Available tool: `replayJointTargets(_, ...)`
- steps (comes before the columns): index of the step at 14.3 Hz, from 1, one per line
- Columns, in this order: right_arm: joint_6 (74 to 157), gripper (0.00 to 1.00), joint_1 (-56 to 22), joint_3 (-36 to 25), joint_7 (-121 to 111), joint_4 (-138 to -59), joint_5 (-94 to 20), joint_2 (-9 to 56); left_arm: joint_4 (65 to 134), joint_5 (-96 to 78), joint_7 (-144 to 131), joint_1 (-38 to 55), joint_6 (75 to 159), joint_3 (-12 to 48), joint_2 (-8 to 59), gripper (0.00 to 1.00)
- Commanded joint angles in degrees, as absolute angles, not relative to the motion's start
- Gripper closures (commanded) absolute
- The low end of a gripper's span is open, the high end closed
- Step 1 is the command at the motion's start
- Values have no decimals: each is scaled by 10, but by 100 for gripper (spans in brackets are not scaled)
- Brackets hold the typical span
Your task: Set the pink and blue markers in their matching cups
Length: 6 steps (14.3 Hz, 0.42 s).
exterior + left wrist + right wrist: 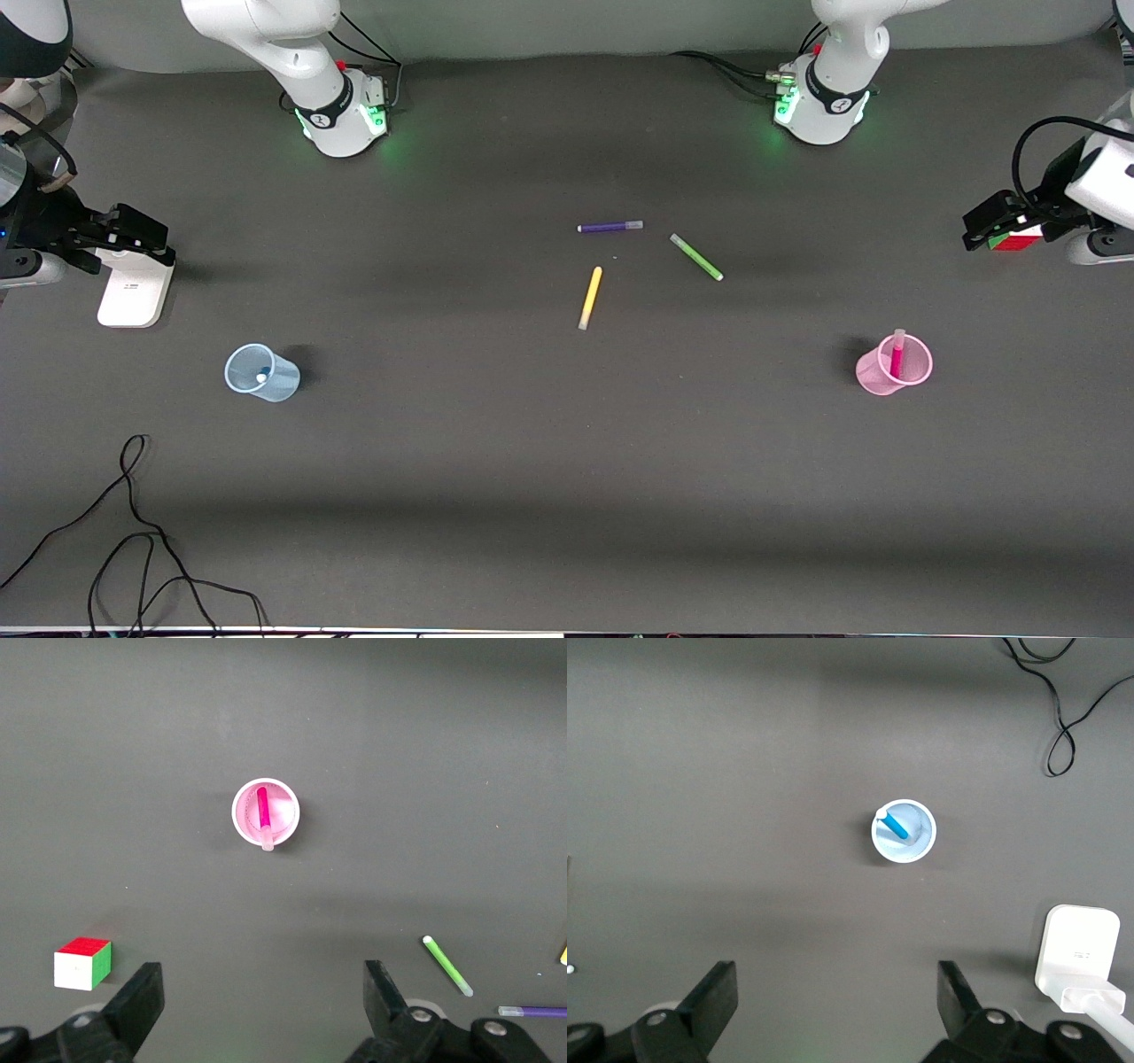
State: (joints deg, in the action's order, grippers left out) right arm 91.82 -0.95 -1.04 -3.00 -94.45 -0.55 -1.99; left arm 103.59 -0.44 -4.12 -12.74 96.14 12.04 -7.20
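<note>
The pink marker (897,356) stands in the pink cup (877,377) toward the left arm's end of the table. In the left wrist view the marker (263,808) leans in the cup (241,815). The blue marker (896,825) lies inside the pale blue cup (923,840). In the front view only its white end (262,377) shows in that cup (282,381). My left gripper (997,221) (261,979) is open and empty, over the table's edge at its own end. My right gripper (133,232) (835,979) is open and empty at its own end.
A purple pen (609,227), a green pen (696,257) and a yellow pen (590,298) lie mid-table. A colour cube (1017,239) (82,962) sits under the left gripper. A white block (133,288) (1081,952) sits under the right gripper. A black cable (133,532) lies near the front edge.
</note>
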Motion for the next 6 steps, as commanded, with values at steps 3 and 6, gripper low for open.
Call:
replayJointTargets(3,911,0,-11,-10,-13,-924,-17,-3,989,-1,-26,-133,925,121,-47,0)
replayJointTargets(6,911,0,-11,-10,-15,-923,-14,3,989,-4,-27,-133,913,121,-47,0)
